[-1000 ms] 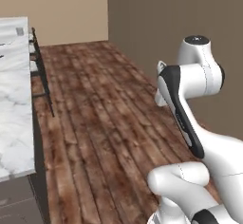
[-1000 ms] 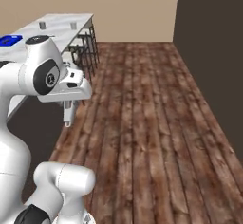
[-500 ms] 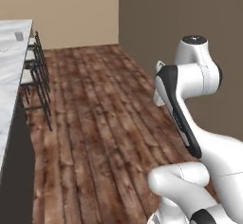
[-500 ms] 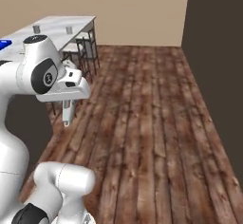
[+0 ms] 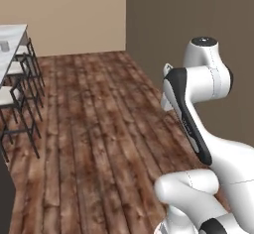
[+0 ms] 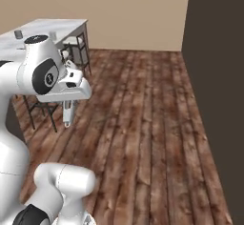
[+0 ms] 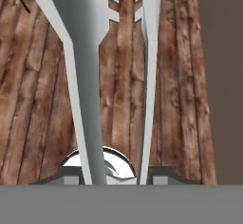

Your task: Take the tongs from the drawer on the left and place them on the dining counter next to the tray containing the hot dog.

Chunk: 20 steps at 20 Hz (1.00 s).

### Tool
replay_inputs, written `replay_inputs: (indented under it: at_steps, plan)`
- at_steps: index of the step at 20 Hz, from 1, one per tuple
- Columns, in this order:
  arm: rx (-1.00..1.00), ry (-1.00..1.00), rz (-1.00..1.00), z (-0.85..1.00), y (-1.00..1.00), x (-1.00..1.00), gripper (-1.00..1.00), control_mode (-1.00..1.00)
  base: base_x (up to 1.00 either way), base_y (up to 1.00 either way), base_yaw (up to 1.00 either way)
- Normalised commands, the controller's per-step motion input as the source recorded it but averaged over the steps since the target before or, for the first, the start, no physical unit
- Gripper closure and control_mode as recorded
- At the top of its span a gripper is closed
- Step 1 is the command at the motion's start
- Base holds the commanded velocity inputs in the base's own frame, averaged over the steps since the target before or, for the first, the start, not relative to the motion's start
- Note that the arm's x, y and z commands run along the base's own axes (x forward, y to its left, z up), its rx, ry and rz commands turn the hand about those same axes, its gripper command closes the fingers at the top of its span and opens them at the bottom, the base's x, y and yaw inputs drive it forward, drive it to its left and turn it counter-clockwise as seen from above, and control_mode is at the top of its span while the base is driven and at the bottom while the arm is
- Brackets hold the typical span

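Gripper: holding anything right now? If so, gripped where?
Yes, the tongs. The gripper is shut on their hinge end; both arms run away from it, scalloped tips farthest out, above the wood floor.

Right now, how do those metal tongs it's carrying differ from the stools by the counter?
The tongs are silvery-grey, two slim arms hanging from the gripper; the stools are black-framed with pale seats. The tongs are held above the wooden floor; the stools stand on it. Both look thin-limbed.

We see slim silvery-grey metal tongs (image 7: pixel 88 76) against a reddish-brown, grained plank floor (image 5: pixel 94 144). The long marble counter (image 6: pixel 45 28) is white with grey veins.
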Motion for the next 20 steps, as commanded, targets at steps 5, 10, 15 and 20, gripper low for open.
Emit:
replay_inputs:
  at_steps: [5, 10, 15, 20]
  plan:
    - [0.00, 0.00, 0.00, 0.00, 0.00, 0.00, 1.00, 1.00, 1.00, -0.40, 0.05]
    - [0.00, 0.00, 0.00, 0.00, 0.00, 0.00, 1.00, 1.00, 1.00, -0.30, 0.04]
    - [0.00, 0.00, 0.00, 0.00, 0.00, 0.00, 1.00, 1.00, 1.00, -0.28, 0.03]
    - [0.00, 0.00, 0.00, 0.00, 0.00, 0.00, 1.00, 1.00, 1.00, -0.23, 0.04]
